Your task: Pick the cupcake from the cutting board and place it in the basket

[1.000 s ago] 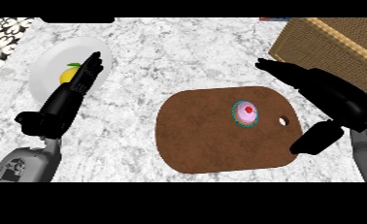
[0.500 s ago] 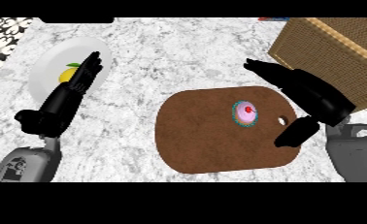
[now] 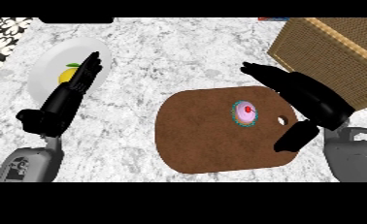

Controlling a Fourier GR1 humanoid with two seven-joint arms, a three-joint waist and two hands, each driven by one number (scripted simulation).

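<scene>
A cupcake (image 3: 245,113) with pink icing, a red cherry and a teal wrapper stands on the right part of a brown cutting board (image 3: 208,136). My right hand (image 3: 312,99) is open just right of the cupcake, fingers stretched toward the upper left over the board's far edge, thumb low over the board's right end. It does not touch the cupcake. The wicker basket (image 3: 329,48) sits at the upper right, behind that hand. My left hand (image 3: 68,97) rests open at the left, fingers up.
A white plate (image 3: 50,68) holding a yellow lemon (image 3: 68,74) lies at the upper left, partly behind the left hand. The board has a small hole (image 3: 283,120) near its right end. The counter is grey marble.
My right hand has moved left, from beside the board to over its right end and nearer the cupcake. The left hand, cupcake and board have not moved.
</scene>
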